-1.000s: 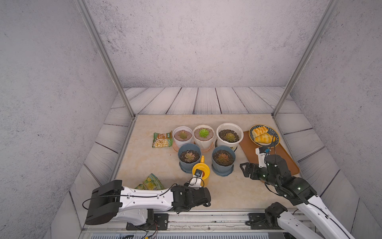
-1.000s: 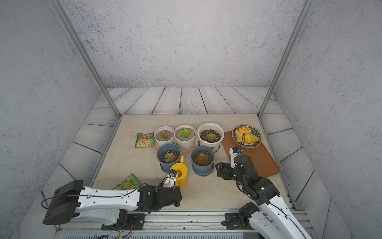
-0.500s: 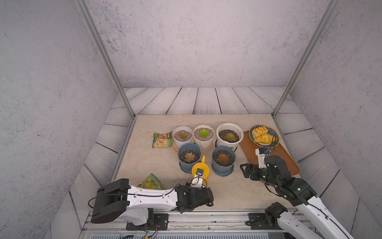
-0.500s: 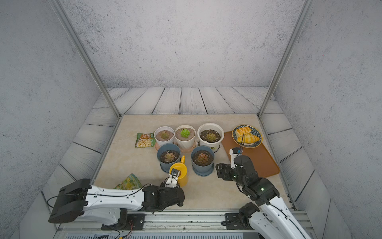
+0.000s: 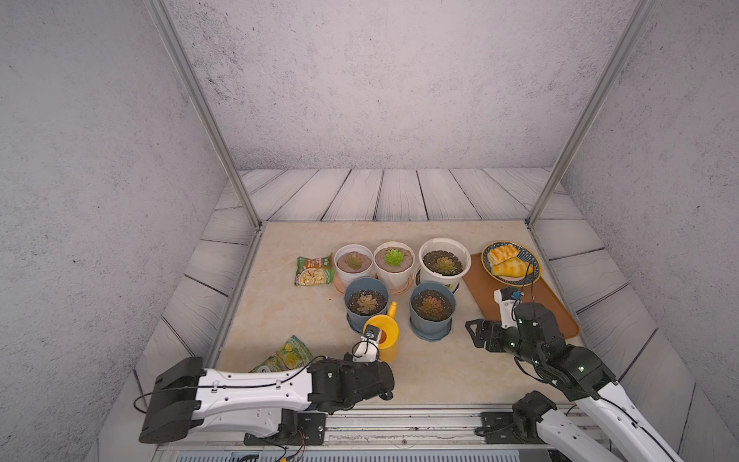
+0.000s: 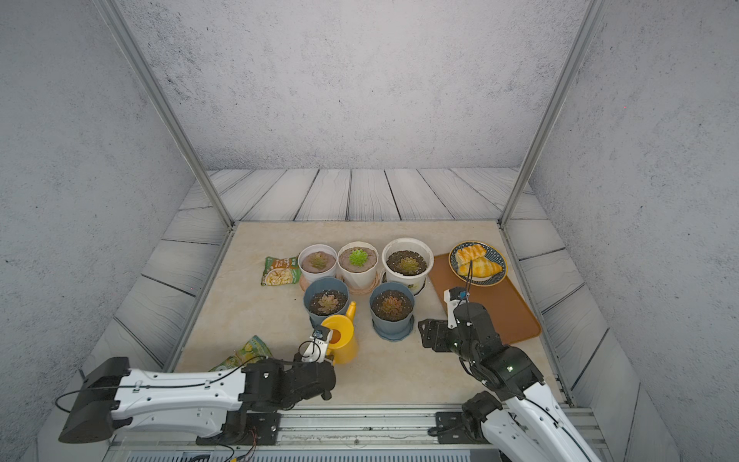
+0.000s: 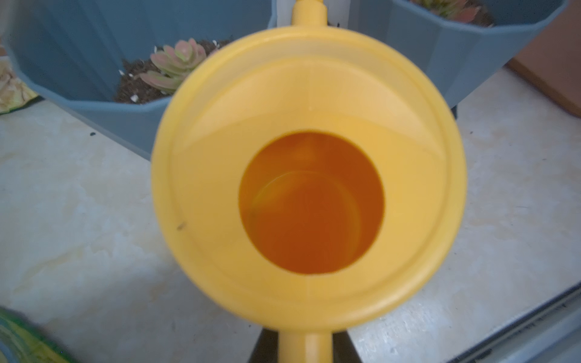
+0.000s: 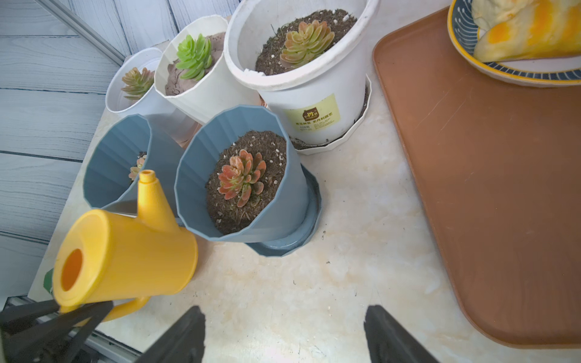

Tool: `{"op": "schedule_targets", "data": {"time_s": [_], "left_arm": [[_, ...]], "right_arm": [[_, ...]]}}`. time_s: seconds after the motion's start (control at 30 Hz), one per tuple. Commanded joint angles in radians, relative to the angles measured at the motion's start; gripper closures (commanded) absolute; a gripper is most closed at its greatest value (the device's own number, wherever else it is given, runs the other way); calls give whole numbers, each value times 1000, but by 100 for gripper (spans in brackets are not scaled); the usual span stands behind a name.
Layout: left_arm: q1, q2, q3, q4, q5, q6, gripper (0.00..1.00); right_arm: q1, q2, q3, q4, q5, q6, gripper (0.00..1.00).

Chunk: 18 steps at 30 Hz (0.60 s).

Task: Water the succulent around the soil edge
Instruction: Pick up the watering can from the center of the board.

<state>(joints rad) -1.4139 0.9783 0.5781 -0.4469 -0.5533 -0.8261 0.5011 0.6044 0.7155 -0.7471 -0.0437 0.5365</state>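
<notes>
Toward the lower left of both top views, the left tool (image 7: pixel 304 350) has been raised a little and drawn shut over the last second. It is now clamped on the handle of the yellow watering can (image 5: pixel 388 327), with a dark finger pressed to each side of it in the left wrist view. The can is just being lifted: it is held low over the bench (image 5: pixel 280 320) in the lower centre of the frame, just beside the left blue pot (image 5: pixel 366 283). Its spout is aimed up between that pot and the right blue pot (image 5: pixel 432 285).

The grasp is judged complete, so the rest of the lift and a tilt over a pot rim are what remains. The nearest succulent (image 5: pixel 365 304) is found in the left blue pot, though which of the five plants is meant cannot be told. Further right, the right tool (image 8: pixel 284 317) has been kept wide open and empty over bare bench, near the brown tray (image 5: pixel 532 308).

Print is carried by the green snack packet (image 5: pixel 314 271) at the upper left of the pots, but it is too small to be read. A yellow label (image 8: pixel 314 116) is stuck on the large white pot (image 8: pixel 352 94) — a brown emblem and lines of Chinese characters are shown, none legible.
</notes>
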Motion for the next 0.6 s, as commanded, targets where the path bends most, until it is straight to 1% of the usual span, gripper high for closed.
{"op": "schedule_targets", "data": {"time_s": [0.0, 0.1, 0.2, 0.27, 0.4, 0.47, 0.57], "left_arm": [[0, -190, -39, 36, 84, 248, 100], [1, -358, -37, 56, 175, 410, 100], [12, -440, 12, 79, 261, 535, 100], [34, -426, 72, 83, 329, 604, 100], [104, -303, 225, 53, 470, 697, 100], [148, -248, 283, 41, 523, 720, 100], [224, -194, 332, 26, 592, 733, 100]], "right_arm": [[4, 4, 62, -14, -58, -37, 16], [5, 13, 92, 32, -110, -33, 16], [4, 31, 126, 106, -163, -9, 16], [5, 48, 152, 168, -210, 23, 16], [5, 66, 174, 355, -287, 125, 16], [5, 70, 192, 399, -283, 150, 16], [5, 65, 223, 406, -234, 144, 16]]}}
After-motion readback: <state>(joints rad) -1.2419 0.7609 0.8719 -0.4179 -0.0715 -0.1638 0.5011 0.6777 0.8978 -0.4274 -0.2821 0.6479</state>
